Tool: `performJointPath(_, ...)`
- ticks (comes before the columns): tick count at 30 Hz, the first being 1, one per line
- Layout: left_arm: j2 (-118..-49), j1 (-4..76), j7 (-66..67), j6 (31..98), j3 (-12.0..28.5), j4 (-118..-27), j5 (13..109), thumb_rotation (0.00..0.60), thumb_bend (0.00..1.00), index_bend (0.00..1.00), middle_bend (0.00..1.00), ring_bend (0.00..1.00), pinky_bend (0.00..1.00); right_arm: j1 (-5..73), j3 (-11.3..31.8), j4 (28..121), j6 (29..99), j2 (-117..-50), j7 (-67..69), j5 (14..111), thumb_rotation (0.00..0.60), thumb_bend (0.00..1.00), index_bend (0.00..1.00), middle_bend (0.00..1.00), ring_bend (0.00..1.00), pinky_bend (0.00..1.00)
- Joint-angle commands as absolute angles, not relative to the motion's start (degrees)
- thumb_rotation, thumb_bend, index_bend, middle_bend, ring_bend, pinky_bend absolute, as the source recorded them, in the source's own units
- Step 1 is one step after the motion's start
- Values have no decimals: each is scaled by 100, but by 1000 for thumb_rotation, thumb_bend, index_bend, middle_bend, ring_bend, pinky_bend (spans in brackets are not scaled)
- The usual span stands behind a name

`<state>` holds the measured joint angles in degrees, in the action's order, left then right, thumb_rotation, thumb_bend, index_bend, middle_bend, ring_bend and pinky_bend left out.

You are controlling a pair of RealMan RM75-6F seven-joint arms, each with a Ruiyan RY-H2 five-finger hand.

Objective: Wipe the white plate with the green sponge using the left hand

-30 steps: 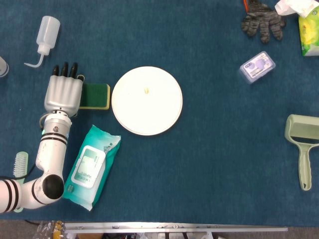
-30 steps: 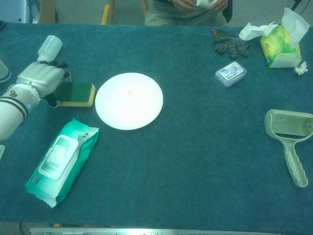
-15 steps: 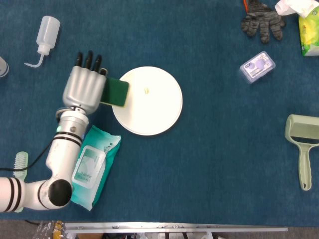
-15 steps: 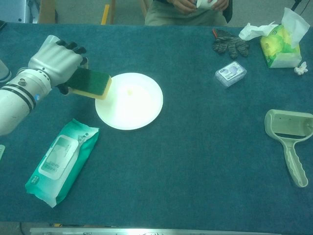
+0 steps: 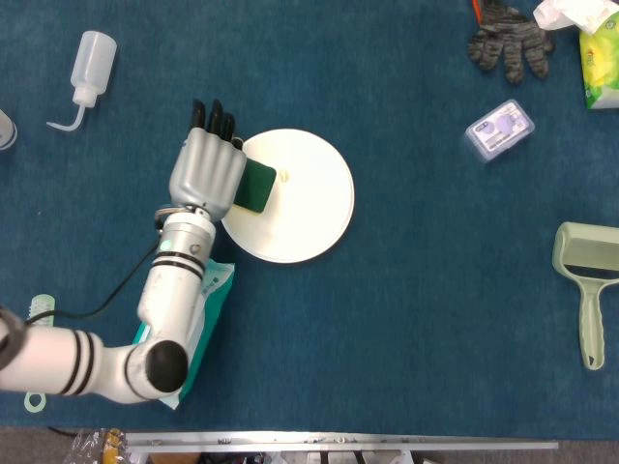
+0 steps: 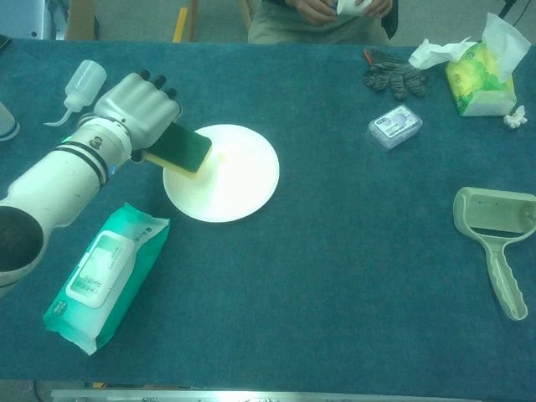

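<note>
My left hand grips the green sponge, which has a yellow underside. The sponge hangs tilted over the left part of the white plate. A small yellowish speck sits on the plate just right of the sponge. Whether the sponge touches the plate I cannot tell. My right hand shows in neither view.
A teal wipes pack lies under my left forearm. A squeeze bottle lies at the far left. Gloves, a small clear box, a tissue pack and a pale green lint roller lie on the right.
My left hand has lifted the sponge off the table left of the plate and carried it rightward, over the plate's left part.
</note>
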<state>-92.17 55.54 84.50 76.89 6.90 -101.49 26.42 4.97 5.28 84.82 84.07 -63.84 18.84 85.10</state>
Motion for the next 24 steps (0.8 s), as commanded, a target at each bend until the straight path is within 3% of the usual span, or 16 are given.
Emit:
performJointPath(1,-9431,5762,8718,7841,740,-9965,2371,600,316,401,120,0,51,497,528,8461,8403,-6386,1908,8508,600,388,389,394,244,450)
performJointPath(24,-10315,6529,9553,7880,834,-9059,1649,600,318,416,124,0,51,411,533,8360,8463,-6368,2068,8443,600,388,389,394,244,450)
